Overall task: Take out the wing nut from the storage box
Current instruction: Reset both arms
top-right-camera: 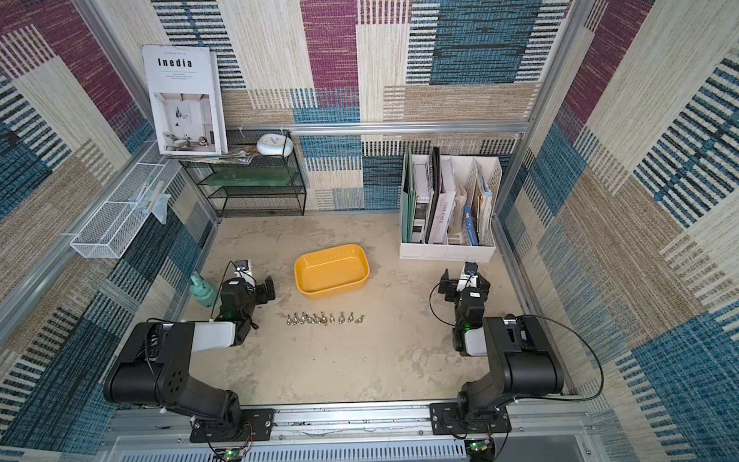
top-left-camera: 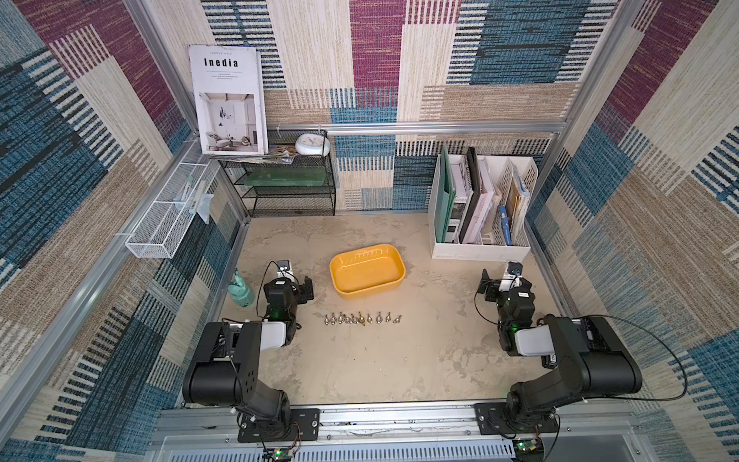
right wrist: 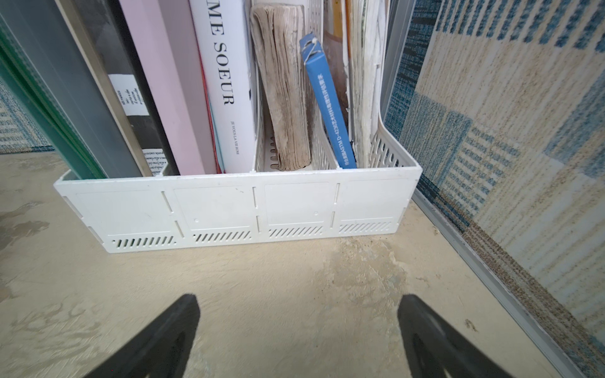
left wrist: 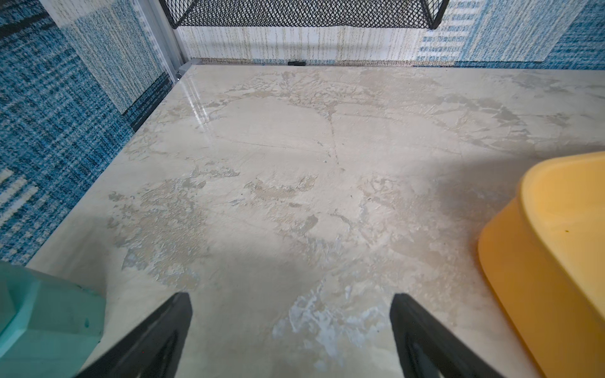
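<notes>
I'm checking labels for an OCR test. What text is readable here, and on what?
"Inedia": magazine cover on the black mesh shelf; smaller print unreadable.
"ME SOEUR": white book spine in the file organizer, start cut off.
"ASTM D-4236": blue spine; other characters too small.
Dark spine: label print too small.

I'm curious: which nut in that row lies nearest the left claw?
The end nut on the left claw's side; every other sits farther off.

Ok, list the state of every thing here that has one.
storage box: upright, looks empty
wing nuts: in a row on the table, outside the box
left gripper: open, empty
right gripper: open, empty
green bottle: upright
</notes>
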You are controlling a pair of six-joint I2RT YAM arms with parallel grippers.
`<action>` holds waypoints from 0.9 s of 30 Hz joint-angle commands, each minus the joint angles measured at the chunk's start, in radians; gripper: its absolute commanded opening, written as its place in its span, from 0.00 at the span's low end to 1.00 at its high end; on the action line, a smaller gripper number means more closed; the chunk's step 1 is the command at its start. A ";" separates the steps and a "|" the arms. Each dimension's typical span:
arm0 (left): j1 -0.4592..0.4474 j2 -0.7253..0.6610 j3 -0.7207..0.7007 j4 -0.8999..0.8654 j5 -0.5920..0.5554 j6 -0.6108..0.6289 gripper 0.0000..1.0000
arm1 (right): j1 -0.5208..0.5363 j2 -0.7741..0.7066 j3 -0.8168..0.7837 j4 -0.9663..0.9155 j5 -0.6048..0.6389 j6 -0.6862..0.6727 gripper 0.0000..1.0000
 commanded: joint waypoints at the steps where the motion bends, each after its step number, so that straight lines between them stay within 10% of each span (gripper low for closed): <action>1: 0.000 -0.001 0.000 0.026 0.001 0.010 0.99 | 0.000 0.002 0.000 0.036 -0.001 0.004 0.99; 21: 0.000 0.000 0.001 0.026 0.001 0.010 0.99 | 0.000 0.003 0.001 0.033 -0.003 0.006 0.99; 27: 0.001 0.000 0.003 0.025 0.001 0.009 0.99 | -0.070 -0.009 -0.006 0.032 -0.426 -0.083 0.99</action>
